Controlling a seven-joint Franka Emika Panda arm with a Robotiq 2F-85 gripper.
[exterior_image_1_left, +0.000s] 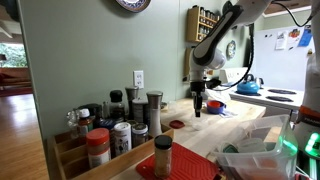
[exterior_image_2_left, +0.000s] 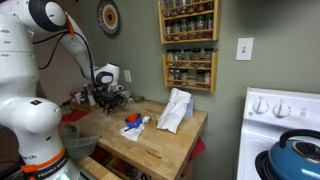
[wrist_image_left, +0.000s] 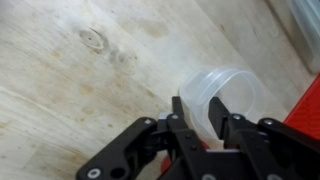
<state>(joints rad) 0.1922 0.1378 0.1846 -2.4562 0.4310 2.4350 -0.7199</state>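
Across the middle of the room, a butcher-block counter (exterior_image_2_left: 165, 145) is carrying nearly everything in play, giving the arm a flat, bare wooden patch to work on. At its 3 o'clock end a stove with a blue kettle (exterior_image_2_left: 298, 155) is standing well apart from the work. On the wall at 12 o'clock, a wooden spice rack (exterior_image_2_left: 188, 45) is keeping its jars off the surface. The white arm (exterior_image_2_left: 75, 50) is arching over from 9 o'clock, elbow high, so that the wrist is pointing straight down at the wood.

A white bag (exterior_image_2_left: 175, 110) is slumping at the counter's back right, and a blue bowl with something red inside is lying just at its 8 o'clock. Both are sitting clear of the gripper (exterior_image_2_left: 108, 97), which is hanging low at the counter's 9 o'clock end.

In the wrist view the gripper (wrist_image_left: 208, 110) is pointing toward 12 o'clock, and a clear plastic cup (wrist_image_left: 225, 90) is sitting on the wood right at the fingertips. The jaws are standing narrow about its near wall. One finger (wrist_image_left: 183, 112) is lying outside the rim at the cup's 8 o'clock. Its partner seems to be sitting over the mouth, a pinch suited to a cup too wide to span. Whether the pads are pressing the plastic, I cannot tell. A red item (wrist_image_left: 305, 110) is lying just at the cup's 4 o'clock.
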